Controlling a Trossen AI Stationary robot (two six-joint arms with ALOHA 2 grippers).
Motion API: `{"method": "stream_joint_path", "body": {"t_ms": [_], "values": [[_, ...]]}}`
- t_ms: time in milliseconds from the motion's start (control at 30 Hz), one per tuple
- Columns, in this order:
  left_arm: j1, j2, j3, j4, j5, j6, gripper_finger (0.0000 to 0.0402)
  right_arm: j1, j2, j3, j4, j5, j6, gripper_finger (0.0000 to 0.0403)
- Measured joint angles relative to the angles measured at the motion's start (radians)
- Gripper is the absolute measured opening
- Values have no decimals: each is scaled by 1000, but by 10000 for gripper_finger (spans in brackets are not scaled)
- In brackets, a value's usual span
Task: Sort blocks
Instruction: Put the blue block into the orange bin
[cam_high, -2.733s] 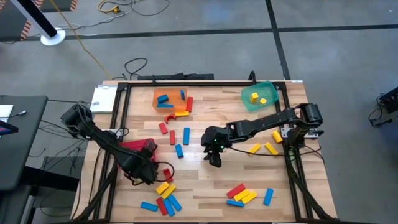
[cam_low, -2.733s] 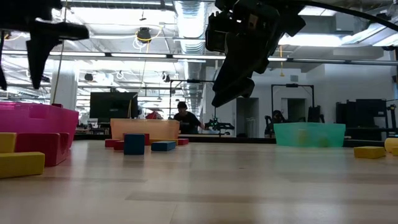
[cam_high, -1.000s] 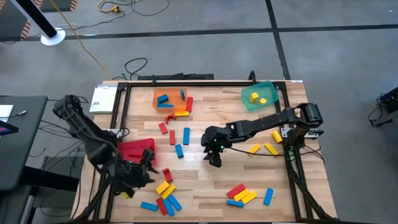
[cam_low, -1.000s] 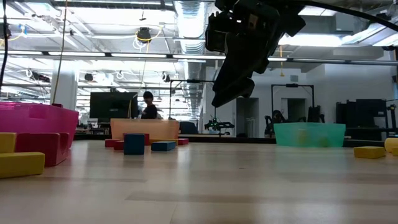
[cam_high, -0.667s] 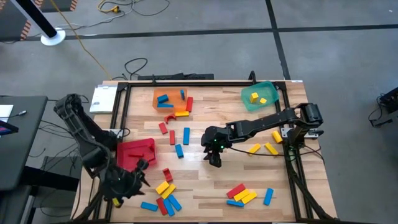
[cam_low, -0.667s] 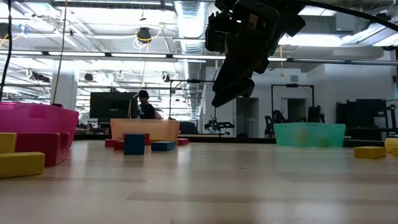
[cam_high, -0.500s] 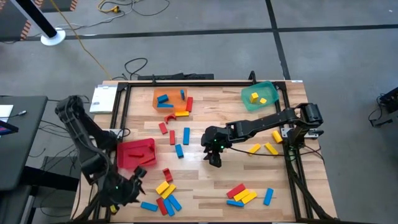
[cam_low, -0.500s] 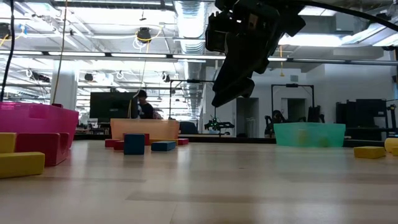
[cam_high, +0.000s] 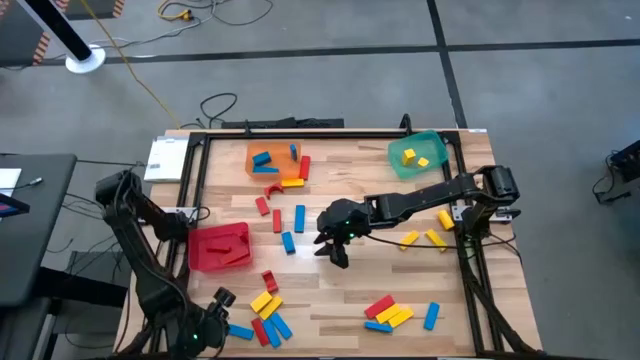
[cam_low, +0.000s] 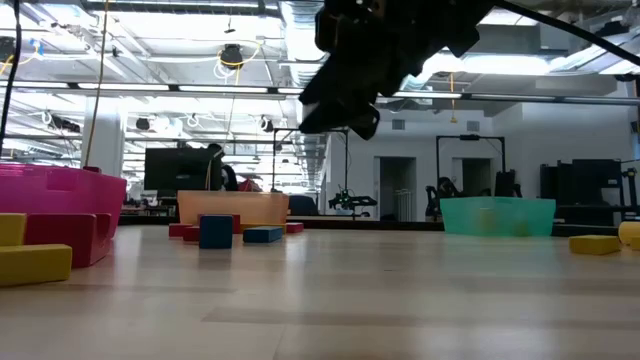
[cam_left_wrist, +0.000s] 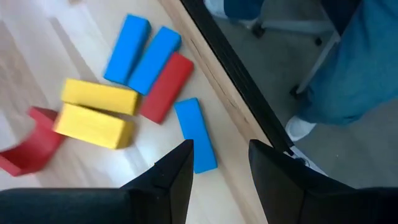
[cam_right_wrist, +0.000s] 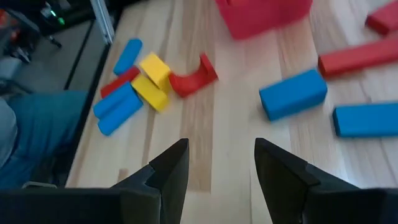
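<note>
Red, blue and yellow blocks lie flat on the wooden table: a cluster at the near left, another at the near right, blue and red ones in the middle, yellow ones at the right. My left gripper is open and empty above the near left corner, beside the near-left cluster; a blue block lies below its fingers. My right gripper is open and empty, raised over the table's middle; its wrist view looks toward the near-left cluster.
An orange bin with blocks stands at the far middle, a green bin with yellow blocks at the far right, a red bin at the left. A person's legs in blue trousers stand just past the table's near edge.
My left gripper has gone from beside the red bin toward the table's near edge, ending over the near left corner, still open. My right gripper has shifted a little toward the table's left and turned slightly. No block has moved.
</note>
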Motion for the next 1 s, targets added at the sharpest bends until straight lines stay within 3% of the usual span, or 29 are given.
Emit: {"method": "stream_joint_path", "body": {"t_ms": [200, 533, 733, 1000], "values": [[-19, 112, 0, 29, 33, -59, 151, -1, 0, 0, 81, 0, 0, 198], [-23, 270, 0, -13, 7, -119, 152, 23, 0, 0, 72, 0, -26, 198], [-23, 292, -2, -36, -80, -177, 152, 61, 0, 0, 71, 32, -79, 204], [-29, 290, -36, 29, -106, -204, 152, 98, 0, 0, 60, 45, -97, 253]]}}
